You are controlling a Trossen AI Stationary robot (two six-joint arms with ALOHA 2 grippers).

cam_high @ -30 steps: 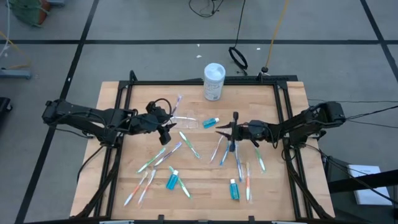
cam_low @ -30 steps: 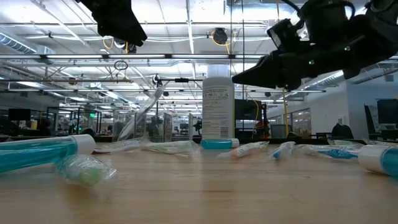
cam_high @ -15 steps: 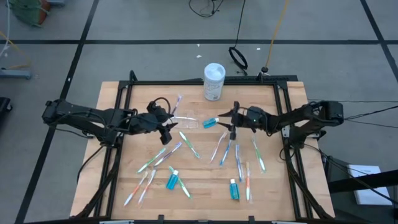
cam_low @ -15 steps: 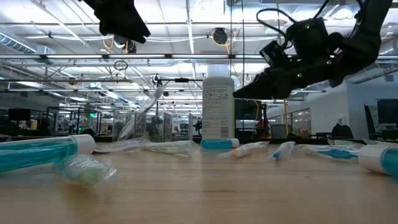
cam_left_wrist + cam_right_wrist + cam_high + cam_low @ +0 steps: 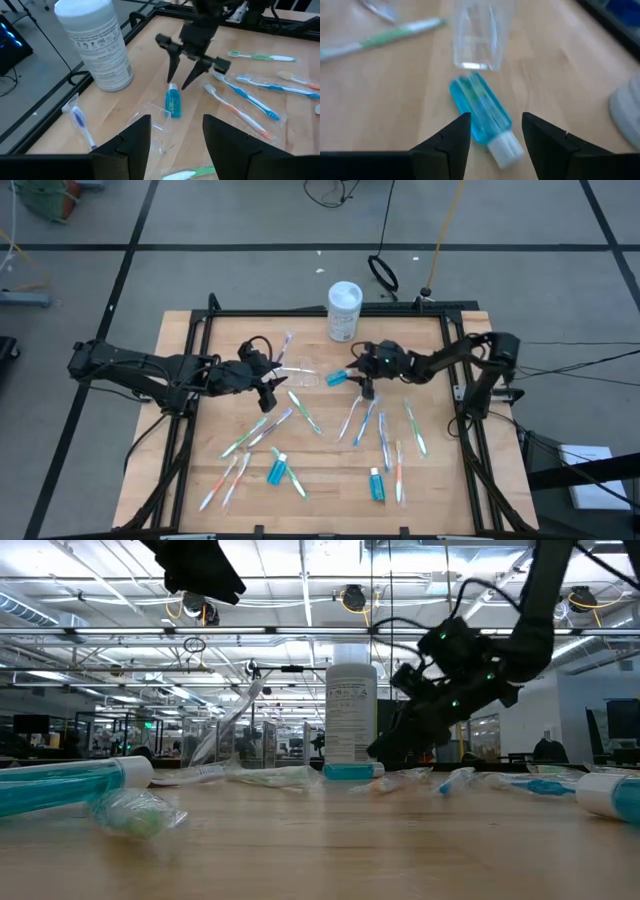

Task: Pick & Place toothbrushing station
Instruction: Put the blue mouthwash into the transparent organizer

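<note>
A teal toothpaste tube (image 5: 481,114) with a white cap (image 5: 505,148) lies flat on the wooden table, next to the clear cup (image 5: 476,36), which lies on its side. My right gripper (image 5: 176,84) hangs open just over the tube, one finger on each side of it, touching nothing. My left gripper (image 5: 271,387) stands open to the left of the cup (image 5: 305,377), above the table. Several toothbrushes (image 5: 303,412) and two more tubes (image 5: 277,470) lie scattered on the near half.
A white wipes canister (image 5: 345,310) stands at the table's far edge, close behind the tube and my right gripper. A black frame (image 5: 452,330) runs along the table's edges. One toothbrush (image 5: 285,348) lies near the far edge, left of the canister.
My right gripper has moved toward the table's far side and down, from over the toothbrushes in the middle to just above the teal tube by the cup. My left arm has kept still.
</note>
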